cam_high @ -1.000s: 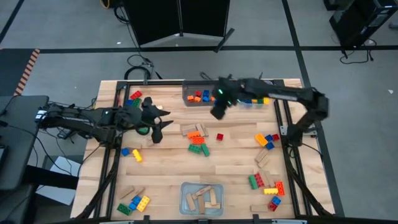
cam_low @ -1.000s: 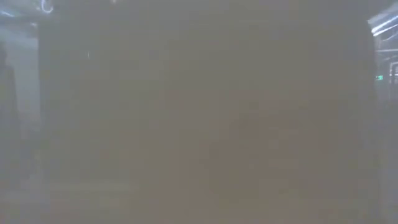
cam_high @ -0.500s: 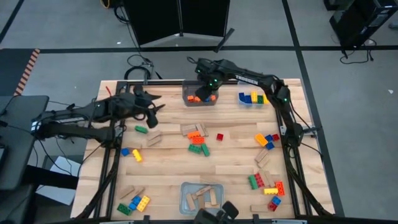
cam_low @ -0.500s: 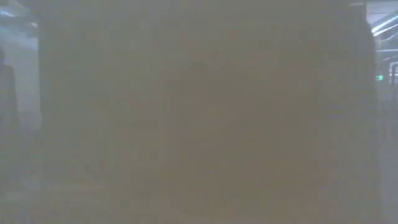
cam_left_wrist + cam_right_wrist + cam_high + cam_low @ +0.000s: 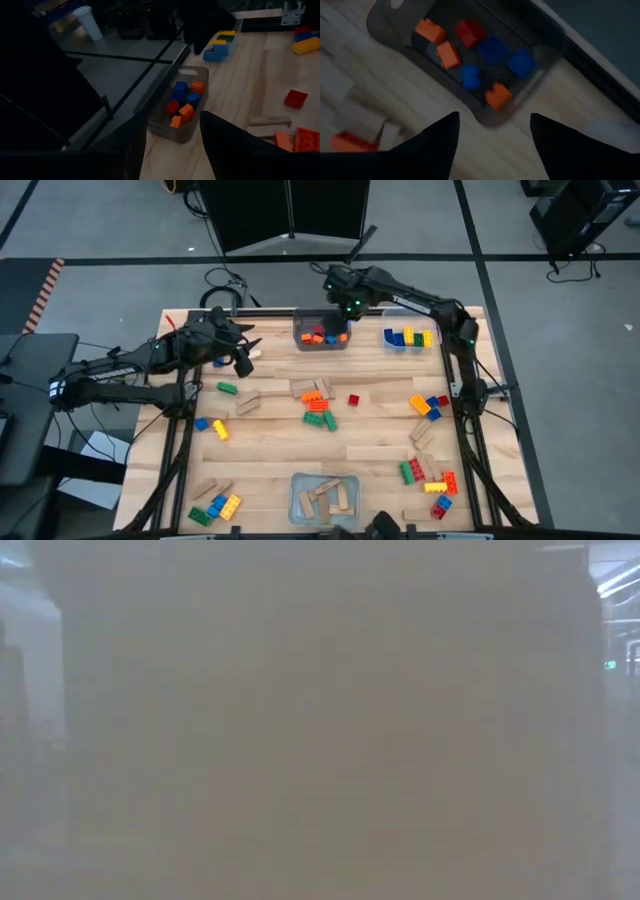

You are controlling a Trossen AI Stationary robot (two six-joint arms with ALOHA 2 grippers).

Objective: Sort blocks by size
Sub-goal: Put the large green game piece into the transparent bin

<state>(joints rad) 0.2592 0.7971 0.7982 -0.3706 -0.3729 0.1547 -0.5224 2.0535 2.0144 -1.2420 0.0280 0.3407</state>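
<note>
Table [image 5: 270, 450] of pale wood fills the high view, where the right gripper [image 5: 345, 292] hangs over the right part of a clear bin [image 5: 321, 336] holding small orange, red and blue bricks [image 5: 318, 336]; a second clear bin [image 5: 324, 500] with tan wooden blocks [image 5: 326, 498] sits well away from that claw at the near edge. Loose studded bricks [image 5: 319, 414] and wooden pieces lie scattered between the two bins, with more clusters on either side of the table. The left gripper [image 5: 243, 356] hovers above bare wood, off to one side of the far bin, with a green brick [image 5: 228, 388] just nearer the table's middle. The low view shows only a featureless haze. In the left wrist view, that claw's dark fingers [image 5: 227, 140] stand apart and empty, the brick bin [image 5: 178, 105] lying ahead of them. In the right wrist view, the fingers [image 5: 437, 145] are spread wide with nothing between them, and the same bin [image 5: 470, 55] with its small bricks lies straight ahead beyond the tips.
</note>
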